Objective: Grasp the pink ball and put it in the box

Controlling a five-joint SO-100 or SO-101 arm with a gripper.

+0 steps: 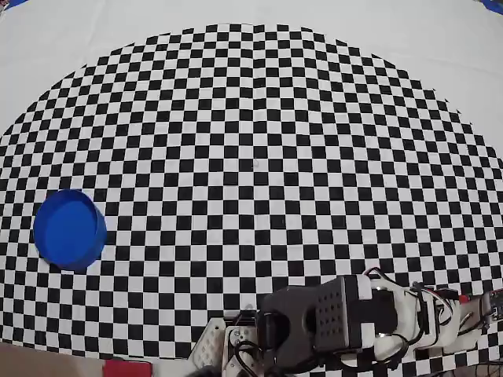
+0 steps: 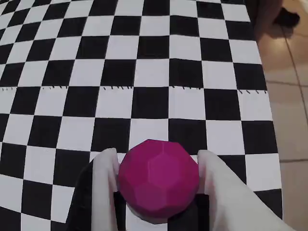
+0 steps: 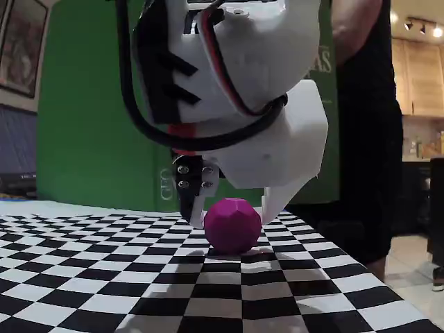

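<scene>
The pink ball [image 2: 158, 180] sits between my two white fingers in the wrist view, and both fingers touch its sides. My gripper [image 2: 156, 156] is shut on it. In the fixed view the ball [image 3: 232, 225] rests on the checkered mat, with the gripper [image 3: 232, 216] reaching down around it. In the overhead view the ball is hidden under my arm [image 1: 346, 322] at the bottom right. The box, a round blue container [image 1: 69, 229], stands far away at the left of the mat.
The checkered mat's edge [image 2: 267, 115] is just right of the gripper in the wrist view, with tiled floor [image 2: 288, 96] beyond. A red object [image 1: 126, 367] lies at the bottom edge in the overhead view. A person [image 3: 364, 125] stands behind the table.
</scene>
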